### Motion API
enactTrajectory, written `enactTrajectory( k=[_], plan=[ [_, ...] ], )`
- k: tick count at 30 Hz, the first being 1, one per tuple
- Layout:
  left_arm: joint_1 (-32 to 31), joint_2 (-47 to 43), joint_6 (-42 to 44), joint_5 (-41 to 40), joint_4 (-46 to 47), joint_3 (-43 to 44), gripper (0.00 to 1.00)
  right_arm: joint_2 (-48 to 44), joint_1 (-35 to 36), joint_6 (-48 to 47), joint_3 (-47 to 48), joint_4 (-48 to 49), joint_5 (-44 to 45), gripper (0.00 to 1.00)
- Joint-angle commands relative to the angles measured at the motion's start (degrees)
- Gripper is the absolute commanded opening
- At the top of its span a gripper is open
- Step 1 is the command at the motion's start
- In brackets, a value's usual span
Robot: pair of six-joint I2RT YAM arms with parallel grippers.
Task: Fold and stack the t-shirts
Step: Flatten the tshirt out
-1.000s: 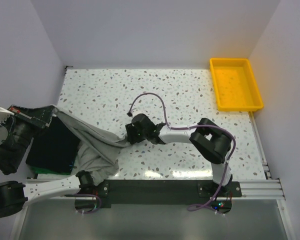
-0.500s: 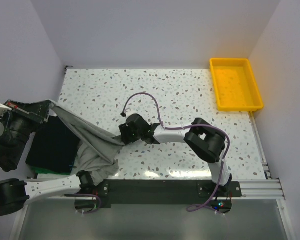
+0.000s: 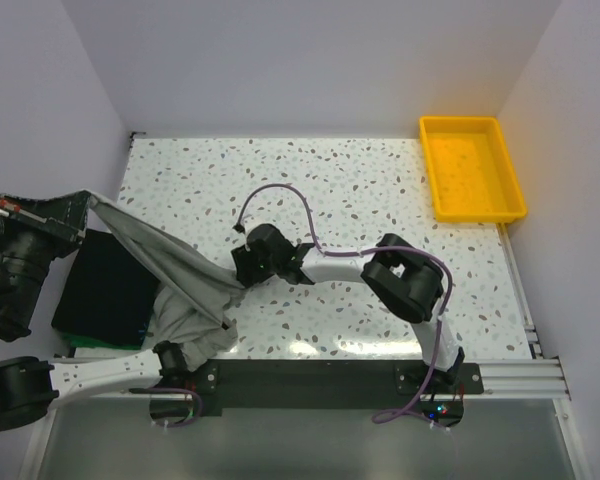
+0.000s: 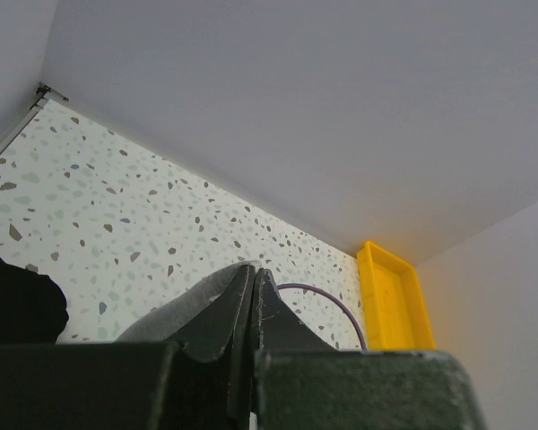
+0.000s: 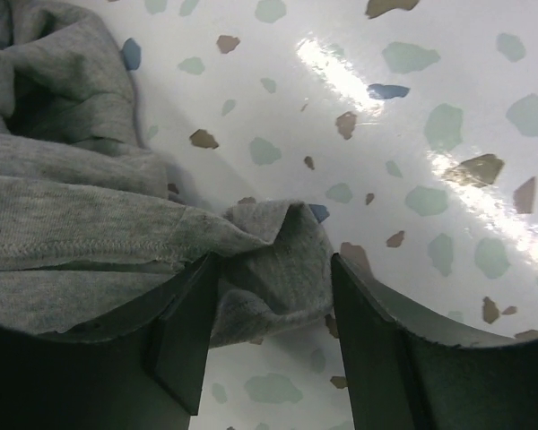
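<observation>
The heather-grey t-shirt (image 3: pixel 170 265) stretches from the far left toward the table's middle and bunches at the near edge. My left gripper (image 3: pixel 84 207) is shut on its raised corner; in the left wrist view the fingertips (image 4: pixel 253 276) pinch grey fabric (image 4: pixel 166 313). My right gripper (image 3: pixel 238 272) is at the shirt's right end. Its jaws stand open in the right wrist view (image 5: pixel 273 262), straddling a crumpled corner of the shirt (image 5: pixel 72 233) that lies on the table. A folded black t-shirt (image 3: pixel 105 290) lies under the stretched cloth, with a green one (image 3: pixel 78 343) beneath it.
A yellow tray (image 3: pixel 472 168) stands at the back right corner, also visible as the tray (image 4: pixel 390 300) in the left wrist view. A purple cable (image 3: pixel 280 195) loops above the right arm. White walls close in the speckled table (image 3: pixel 360 180) on three sides.
My left gripper has pulled the shirt corner further left and away from the arms' bases, stretching the cloth. My right arm has slid left along the table with the shirt's other end.
</observation>
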Motion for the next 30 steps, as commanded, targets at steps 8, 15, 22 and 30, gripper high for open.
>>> enactTrajectory(
  k=[8, 15, 22, 30],
  plan=[
    [-0.9, 0.4, 2.7, -2.9, 5.1, 1.7, 0.0, -1.3, 0.6, 7.8, -4.6, -3.7, -2.2, 0.51],
    [-1.0, -0.6, 2.8, -3.6, 5.8, 0.7, 0.0, -3.6, 0.5, 15.8, -8.7, -6.3, -2.6, 0.51],
    [-1.0, -2.2, 2.0, -3.8, 5.7, -0.8, 0.0, -4.8, -1.2, 23.1, -11.1, -5.4, -3.3, 0.5],
    [-1.2, -2.5, 1.9, -3.9, 5.8, -1.1, 0.0, -3.0, -3.6, 28.2, -14.3, 0.1, -6.9, 0.34]
  ],
)
